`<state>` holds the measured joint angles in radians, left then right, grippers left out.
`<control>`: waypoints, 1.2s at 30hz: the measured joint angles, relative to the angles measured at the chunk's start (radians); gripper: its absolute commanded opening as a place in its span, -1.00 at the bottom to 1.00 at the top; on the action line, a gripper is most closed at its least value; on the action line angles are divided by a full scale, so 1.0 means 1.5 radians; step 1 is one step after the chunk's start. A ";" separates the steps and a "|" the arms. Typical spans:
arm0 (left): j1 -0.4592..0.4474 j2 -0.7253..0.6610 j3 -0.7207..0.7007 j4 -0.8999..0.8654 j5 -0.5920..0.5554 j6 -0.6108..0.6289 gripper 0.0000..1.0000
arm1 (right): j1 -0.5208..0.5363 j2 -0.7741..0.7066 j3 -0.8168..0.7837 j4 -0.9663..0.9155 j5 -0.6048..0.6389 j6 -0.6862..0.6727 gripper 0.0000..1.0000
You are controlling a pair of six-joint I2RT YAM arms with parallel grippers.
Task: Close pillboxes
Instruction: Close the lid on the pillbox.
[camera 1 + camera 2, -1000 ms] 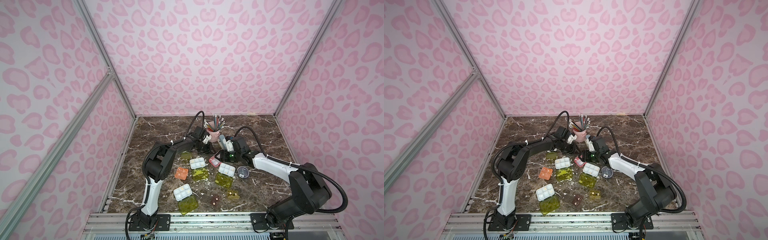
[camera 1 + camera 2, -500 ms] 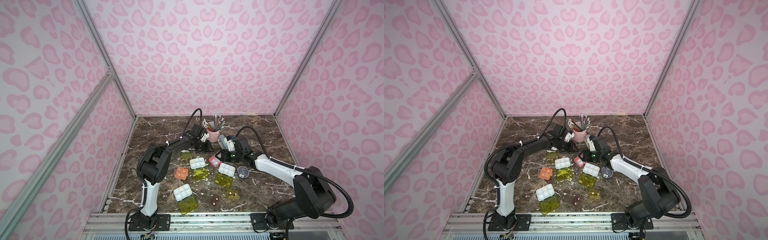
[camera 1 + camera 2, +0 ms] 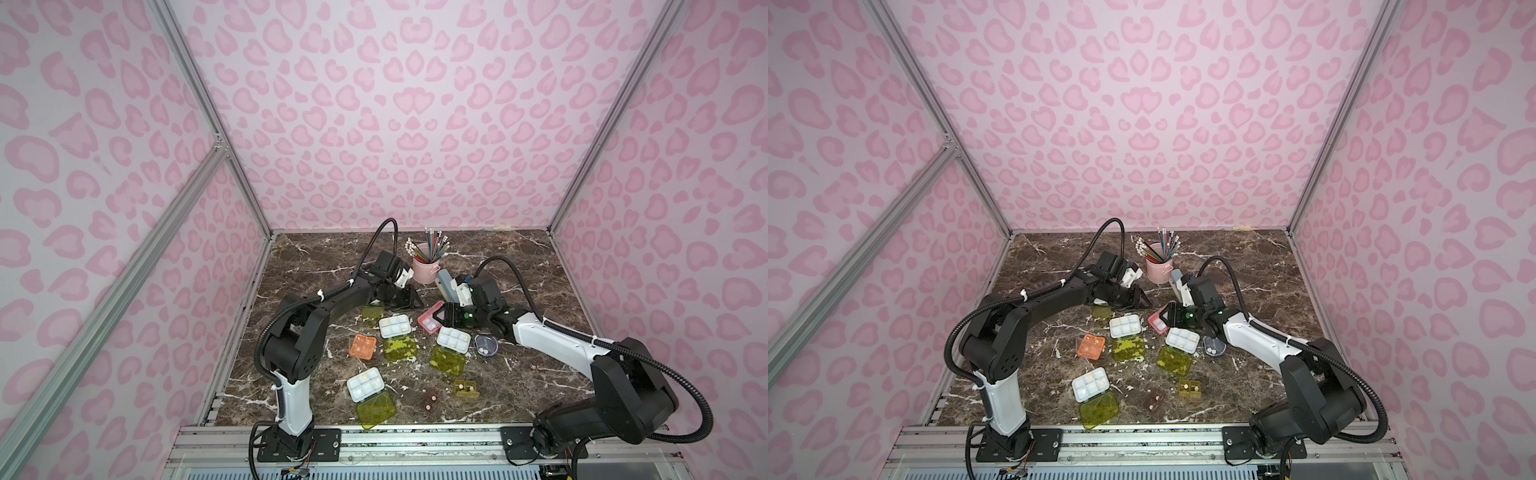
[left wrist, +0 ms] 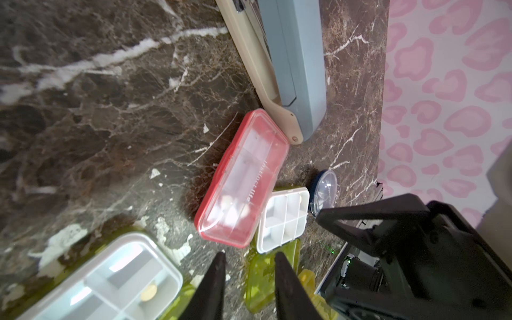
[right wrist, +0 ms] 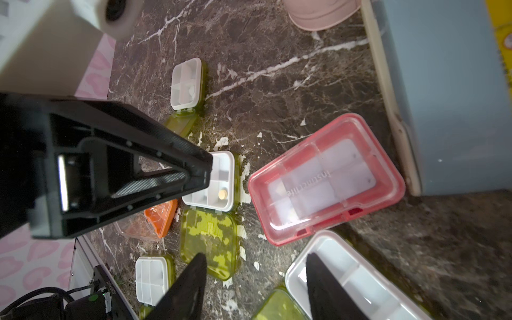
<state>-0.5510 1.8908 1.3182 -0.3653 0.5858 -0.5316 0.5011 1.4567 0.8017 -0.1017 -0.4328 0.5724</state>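
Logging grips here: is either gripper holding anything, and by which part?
Nothing is held. The left gripper is open and empty, just short of the closed pink pillbox; the right gripper is open and empty too.

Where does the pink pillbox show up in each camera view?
Both top views: the pink pillbox lies mid-table, just in front of the grey-blue stapler.
Left wrist: pink pillbox mid-picture, one corner by the stapler's end.
Right wrist: pink pillbox mid-picture, stapler alongside.
Shared landmark: the stapler.
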 measured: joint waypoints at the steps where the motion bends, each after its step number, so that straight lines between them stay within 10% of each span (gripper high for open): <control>1: 0.000 -0.007 -0.006 0.000 0.000 0.000 -0.32 | 0.000 0.001 -0.001 0.000 0.000 0.000 0.18; 18: -0.028 -0.020 -0.063 0.035 0.022 -0.053 0.18 | -0.065 0.073 0.024 0.002 -0.001 -0.030 0.32; 36: -0.076 0.010 -0.089 0.096 0.025 -0.129 0.25 | -0.082 0.190 0.124 -0.018 0.045 -0.095 0.39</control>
<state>-0.6651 1.9053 1.1854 -0.2214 0.6231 -0.7250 0.3775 1.7412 0.9874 -0.1287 -0.3653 0.4297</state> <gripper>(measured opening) 0.621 0.691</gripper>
